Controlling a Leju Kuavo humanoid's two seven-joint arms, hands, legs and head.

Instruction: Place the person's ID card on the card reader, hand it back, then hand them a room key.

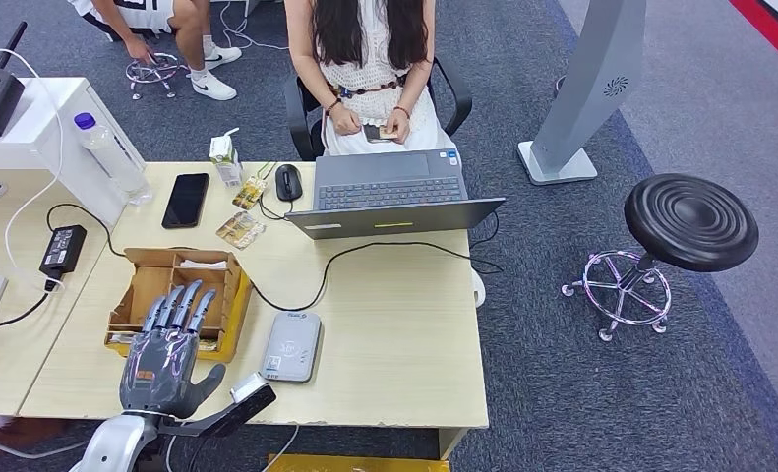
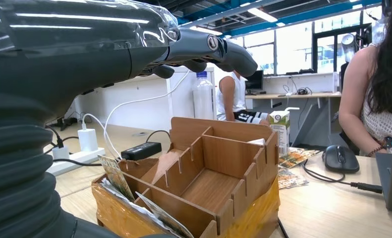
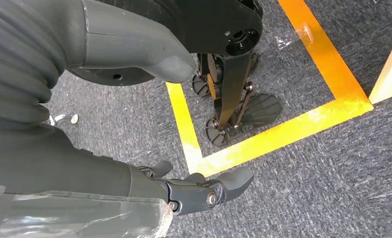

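The fingers of the left hand are stretched out straight and apart, released, holding nothing, hovering over the near part of the wooden compartment box at the near left of the counter. The right hand hangs over the carpet floor with its fingers stretched out open, grasping nothing. One grey card reader lies flat just right of the box. One small card is in the hands of the seated person at the far side. Also on the counter: one open laptop, one mouse, one black phone, one carton, one bottle.
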